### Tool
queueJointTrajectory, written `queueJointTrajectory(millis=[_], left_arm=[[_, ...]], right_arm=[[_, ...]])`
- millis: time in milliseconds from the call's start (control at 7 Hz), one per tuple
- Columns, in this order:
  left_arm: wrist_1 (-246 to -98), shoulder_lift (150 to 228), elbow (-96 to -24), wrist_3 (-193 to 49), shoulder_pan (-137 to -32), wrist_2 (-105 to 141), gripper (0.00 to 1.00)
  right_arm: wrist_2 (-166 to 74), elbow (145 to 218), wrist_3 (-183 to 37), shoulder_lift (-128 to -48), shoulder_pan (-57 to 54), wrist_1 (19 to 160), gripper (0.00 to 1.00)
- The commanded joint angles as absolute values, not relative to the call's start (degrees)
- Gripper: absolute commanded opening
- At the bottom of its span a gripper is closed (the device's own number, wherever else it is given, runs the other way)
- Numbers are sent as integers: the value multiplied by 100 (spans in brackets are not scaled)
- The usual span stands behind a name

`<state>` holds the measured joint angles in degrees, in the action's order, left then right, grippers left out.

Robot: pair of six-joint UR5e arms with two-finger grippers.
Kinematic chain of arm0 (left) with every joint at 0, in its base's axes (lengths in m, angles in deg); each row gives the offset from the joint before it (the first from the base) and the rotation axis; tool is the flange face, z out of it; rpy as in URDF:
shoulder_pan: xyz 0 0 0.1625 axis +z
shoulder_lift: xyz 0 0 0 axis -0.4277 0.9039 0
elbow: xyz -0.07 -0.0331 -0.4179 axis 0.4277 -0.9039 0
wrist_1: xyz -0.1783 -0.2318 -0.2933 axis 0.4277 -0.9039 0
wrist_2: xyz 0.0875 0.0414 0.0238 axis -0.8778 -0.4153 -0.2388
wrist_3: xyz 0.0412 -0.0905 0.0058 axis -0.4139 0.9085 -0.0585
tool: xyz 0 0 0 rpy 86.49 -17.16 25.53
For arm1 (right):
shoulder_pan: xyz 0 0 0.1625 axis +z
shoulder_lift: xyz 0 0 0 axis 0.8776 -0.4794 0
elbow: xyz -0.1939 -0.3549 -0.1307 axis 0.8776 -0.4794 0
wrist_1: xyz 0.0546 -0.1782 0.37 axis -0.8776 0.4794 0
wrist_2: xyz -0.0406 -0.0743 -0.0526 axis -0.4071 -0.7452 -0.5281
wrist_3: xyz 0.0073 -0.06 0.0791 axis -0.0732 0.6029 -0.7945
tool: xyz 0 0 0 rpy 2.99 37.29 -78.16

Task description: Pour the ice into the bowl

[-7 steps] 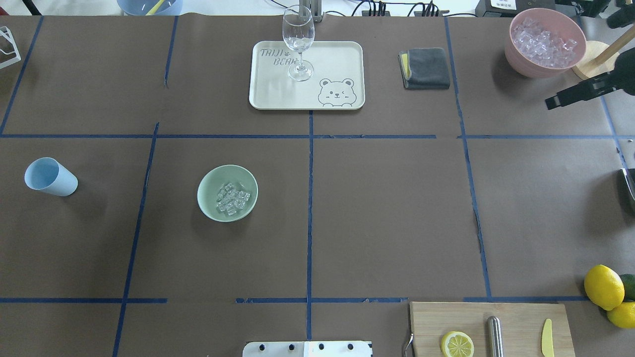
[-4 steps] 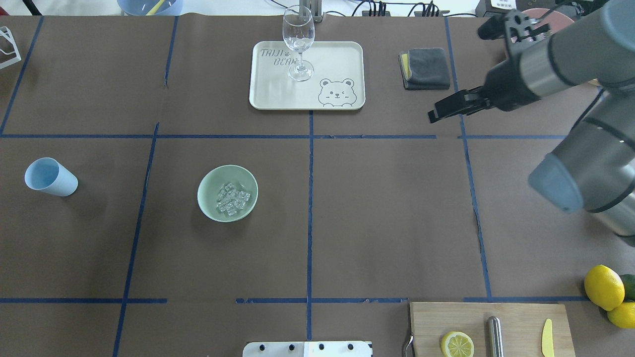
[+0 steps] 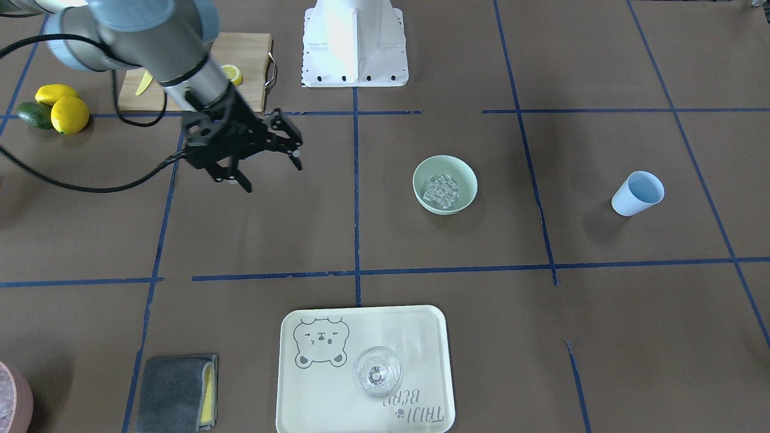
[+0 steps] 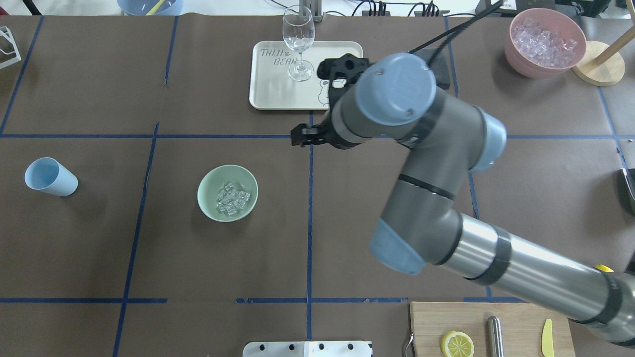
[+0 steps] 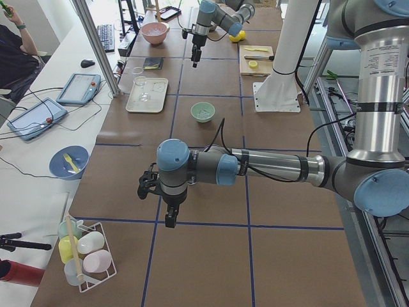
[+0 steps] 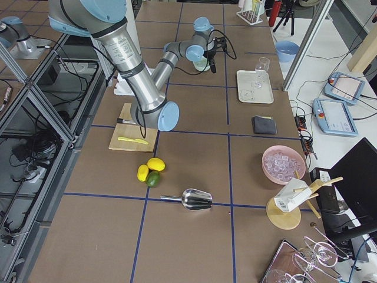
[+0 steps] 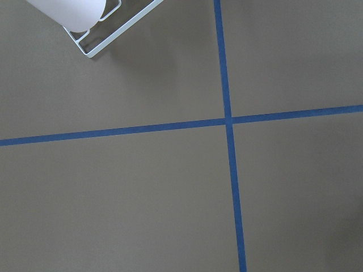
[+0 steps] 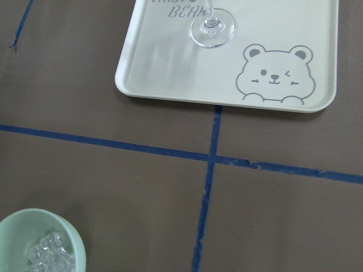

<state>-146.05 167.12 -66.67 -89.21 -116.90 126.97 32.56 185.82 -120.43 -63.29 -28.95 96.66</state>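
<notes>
The ice [image 4: 231, 199] lies heaped in the green bowl [image 4: 209, 184], which stands upright on the bench [image 4: 74, 248]. A blue cup [image 4: 49, 177] sits well apart from it, toward my left arm's end. My right tool [image 3: 273, 178] hangs above the bench between the bowl and the tray [image 4: 270, 96], fingers spread wide, gripping nothing. A wine glass [image 4: 298, 42] stands on that tray. My left tool [image 5: 168, 222] points down near a wire rack [image 5: 89, 256]; how far it is spread I cannot tell.
</notes>
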Motion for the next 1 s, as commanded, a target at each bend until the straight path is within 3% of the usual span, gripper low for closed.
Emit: queueJointTrajectory(millis=[0, 143, 429, 857], left_arm=[[-14619, 16721, -6674, -8920, -11690, 12697, 100], [-14619, 16721, -6674, -8920, -11681, 12697, 100], [-14628, 16722, -6674, -8920, -11681, 12784, 100], [-14628, 16721, -6665, -8920, -11681, 12785, 100]], right_arm=[[3097, 16579, -12625, -4690, -3225, 9871, 98], [3097, 15960, -12636, -4404, -3339, 9836, 97], [3097, 15797, -12610, -4445, -3568, 9835, 88], [3097, 15664, -12610, -4507, -3762, 9827, 86]])
